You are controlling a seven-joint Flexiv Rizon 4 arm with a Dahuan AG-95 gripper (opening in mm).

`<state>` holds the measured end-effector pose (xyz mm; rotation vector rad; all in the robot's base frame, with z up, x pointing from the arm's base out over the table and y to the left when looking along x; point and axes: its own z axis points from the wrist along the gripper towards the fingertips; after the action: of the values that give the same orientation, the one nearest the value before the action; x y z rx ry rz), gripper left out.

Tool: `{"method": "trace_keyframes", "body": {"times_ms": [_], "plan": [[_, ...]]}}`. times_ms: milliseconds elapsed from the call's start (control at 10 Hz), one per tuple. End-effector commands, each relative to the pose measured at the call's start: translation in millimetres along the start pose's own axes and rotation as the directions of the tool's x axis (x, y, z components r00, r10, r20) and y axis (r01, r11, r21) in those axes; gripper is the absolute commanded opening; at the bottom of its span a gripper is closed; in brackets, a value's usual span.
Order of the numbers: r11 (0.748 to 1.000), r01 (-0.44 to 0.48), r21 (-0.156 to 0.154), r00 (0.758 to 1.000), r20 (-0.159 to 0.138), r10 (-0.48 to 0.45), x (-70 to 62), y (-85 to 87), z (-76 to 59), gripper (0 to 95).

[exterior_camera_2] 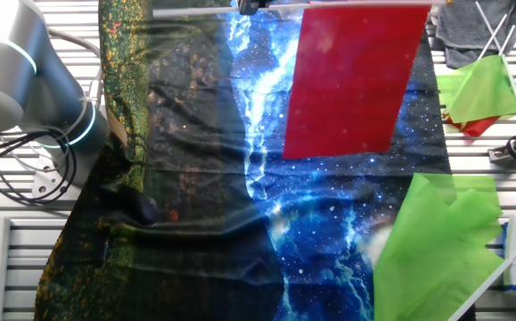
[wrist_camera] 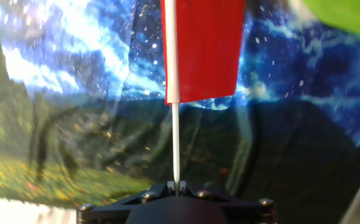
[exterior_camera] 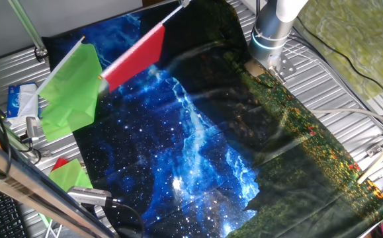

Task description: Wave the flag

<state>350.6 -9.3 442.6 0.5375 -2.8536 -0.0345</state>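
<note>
Covering the table, one fixed view: a printed cloth (exterior_camera: pixel 198 152) of blue starry sky and dark meadow lay over a slatted metal table (exterior_camera: pixel 330 73); the red flag (exterior_camera: pixel 135 58) hung in the air above it, its white stick running up to the top edge, where the holder was cut off.
Clutter, same view: a light-green flag (exterior_camera: pixel 72 92) stood at the left, a small green-and-red flag (exterior_camera: pixel 69 173) lower down; the arm (exterior_camera: pixel 274 26) rose at the top right.
Other fixed view: the red sheet hung down from a level stick along the top edge.
Hand view: the stick ran straight into the gripper (wrist_camera: pixel 176 186), seemingly pinched there, though the fingertips were barely visible; the meadow print was blurred.
</note>
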Motion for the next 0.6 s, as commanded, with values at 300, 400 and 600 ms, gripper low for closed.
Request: {"method": "trace_keyframes", "body": {"times_ms": [300,400,600], "plan": [[0.724,0.679,0.124,0.734,-0.105,-0.671,7.1,-13.4,-1.1,0.0],[0.649,0.744,0.158,0.668,-0.151,-0.729,7.1,-13.4,-1.1,0.0],[0.642,0.744,0.185,0.668,-0.18,-0.722,7.2,-13.3,-1.6,0.0]]}}
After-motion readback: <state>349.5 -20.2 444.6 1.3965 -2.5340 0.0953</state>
